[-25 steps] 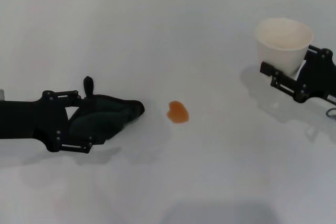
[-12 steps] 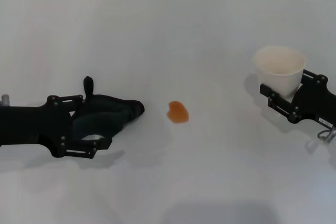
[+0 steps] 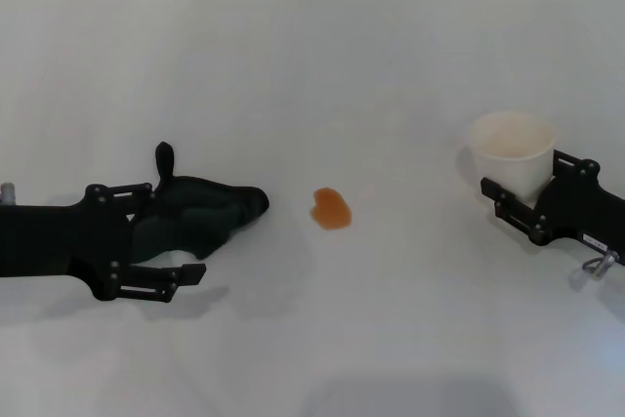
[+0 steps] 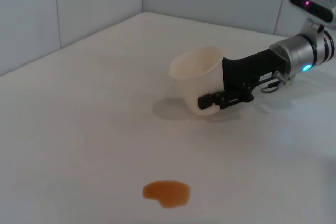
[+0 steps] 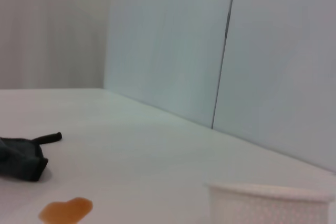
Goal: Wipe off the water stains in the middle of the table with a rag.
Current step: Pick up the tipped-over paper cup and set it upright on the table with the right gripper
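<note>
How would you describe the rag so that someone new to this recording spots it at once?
Start from the white table and look toward the robot's left side, where the left gripper reaches in. The rag is the soft, crumpled black-green cloth between its fingers, just left of the small orange water stains. Unlike the rigid black gripper, it is limp fabric with a small loop sticking up.

We see the rag toward the table's left edge, the water stains mid-table, the cup toward the right edge
</note>
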Action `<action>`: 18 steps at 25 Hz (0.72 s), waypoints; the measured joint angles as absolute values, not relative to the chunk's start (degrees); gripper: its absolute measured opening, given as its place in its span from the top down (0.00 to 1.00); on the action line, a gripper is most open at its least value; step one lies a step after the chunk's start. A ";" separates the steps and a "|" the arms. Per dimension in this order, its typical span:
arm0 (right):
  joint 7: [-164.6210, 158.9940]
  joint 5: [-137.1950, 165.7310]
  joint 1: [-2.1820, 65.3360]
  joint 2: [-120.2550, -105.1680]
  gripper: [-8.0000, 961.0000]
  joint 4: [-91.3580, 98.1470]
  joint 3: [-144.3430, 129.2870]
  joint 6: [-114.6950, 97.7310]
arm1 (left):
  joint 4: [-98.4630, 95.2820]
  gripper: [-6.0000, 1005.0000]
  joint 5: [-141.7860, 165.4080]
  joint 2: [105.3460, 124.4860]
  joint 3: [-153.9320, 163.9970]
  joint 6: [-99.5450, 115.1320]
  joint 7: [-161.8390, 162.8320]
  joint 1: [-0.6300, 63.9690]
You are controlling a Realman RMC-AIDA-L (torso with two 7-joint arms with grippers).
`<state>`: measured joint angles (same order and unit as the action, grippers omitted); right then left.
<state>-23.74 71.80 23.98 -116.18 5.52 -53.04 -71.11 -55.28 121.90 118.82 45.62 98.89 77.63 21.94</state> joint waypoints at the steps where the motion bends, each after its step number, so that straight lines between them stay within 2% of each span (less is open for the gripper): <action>1: -23.71 71.80 24.07 -116.19 0.45 5.42 -53.10 -71.14 | -55.28 0.13 121.90 118.82 45.62 98.89 77.63 21.91; 11: -22.00 72.18 23.85 -116.02 0.44 5.41 -53.40 -71.61 | -55.28 0.13 121.90 118.82 45.62 98.88 77.60 22.06; 18: -21.40 72.12 23.69 -115.85 0.33 5.95 -53.39 -71.29 | -55.28 0.13 122.00 118.77 45.62 98.87 77.86 22.42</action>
